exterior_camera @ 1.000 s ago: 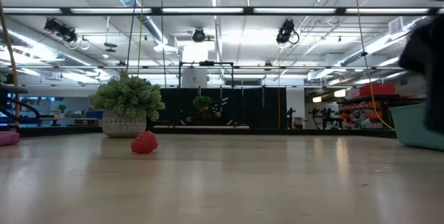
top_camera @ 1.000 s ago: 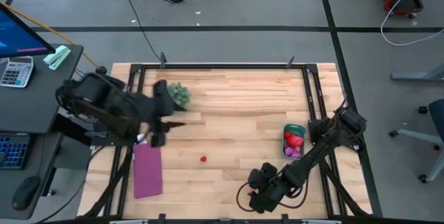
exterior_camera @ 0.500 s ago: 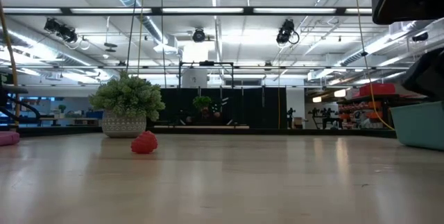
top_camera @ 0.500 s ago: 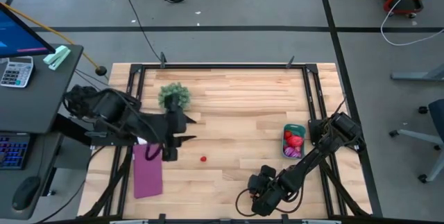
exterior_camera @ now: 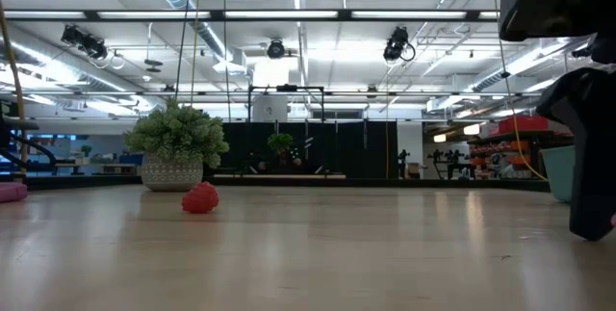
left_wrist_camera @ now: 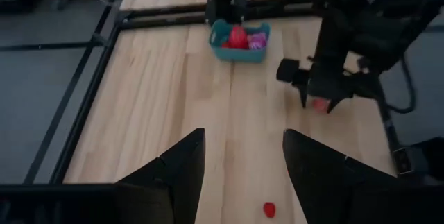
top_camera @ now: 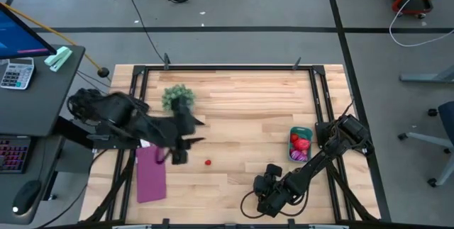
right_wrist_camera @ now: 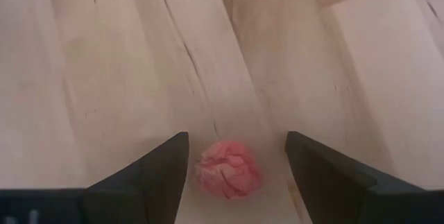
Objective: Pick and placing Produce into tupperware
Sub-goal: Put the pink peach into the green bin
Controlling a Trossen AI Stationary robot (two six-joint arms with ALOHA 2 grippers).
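A small red produce piece lies on the bare wood, also seen in the low view and the left wrist view. My left gripper hovers open just left of and beyond it, fingers pointing toward the table's right. A pale pink produce piece lies on the table between the open fingers of my right gripper, which points down near the table's near edge. The teal tupperware holds red and magenta pieces.
A flat purple mat lies near the left edge below my left arm. A green spiky plant ball in a pot stands toward the far left. Black frame rails border the table. Bare wood spans the middle.
My left gripper has swung from beside the plant toward the table's right and near edge, staying open high above the table. My right gripper has come down toward the table by the near edge. The red piece and the tupperware have stayed put.
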